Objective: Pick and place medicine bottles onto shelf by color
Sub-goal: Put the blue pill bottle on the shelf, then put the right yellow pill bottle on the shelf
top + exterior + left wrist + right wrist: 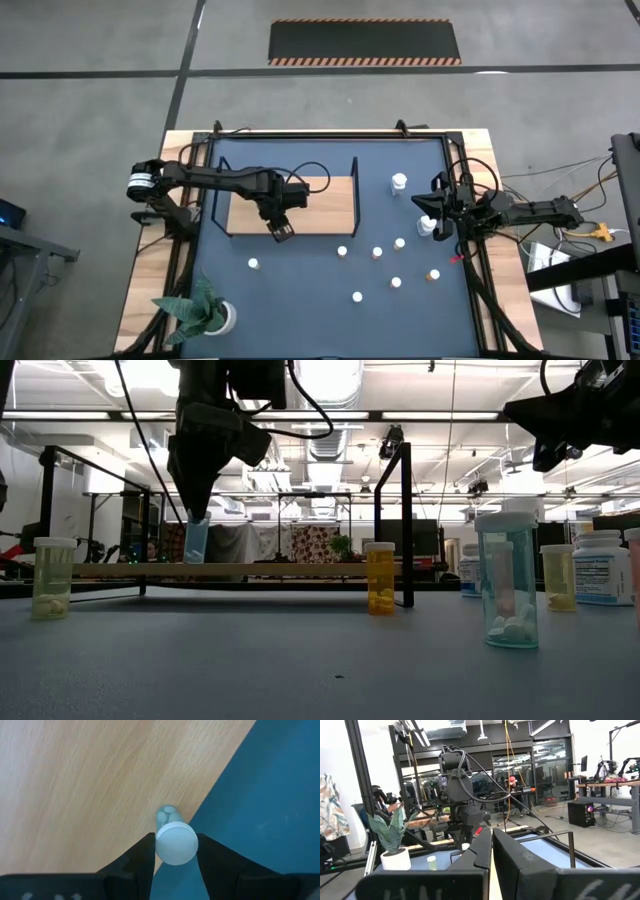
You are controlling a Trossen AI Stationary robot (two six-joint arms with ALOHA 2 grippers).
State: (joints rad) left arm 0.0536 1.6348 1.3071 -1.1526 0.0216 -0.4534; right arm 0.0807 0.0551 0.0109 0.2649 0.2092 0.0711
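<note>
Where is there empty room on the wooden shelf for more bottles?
Most of the shelf is bare, from the left gripper across to the black frame end. The only crowded bit is its near edge, where that gripper straddles a white-capped bottle. Loose bottles cluster on the blue table.

Bright ceiling lights glare; foreground perhaps blurred.
</note>
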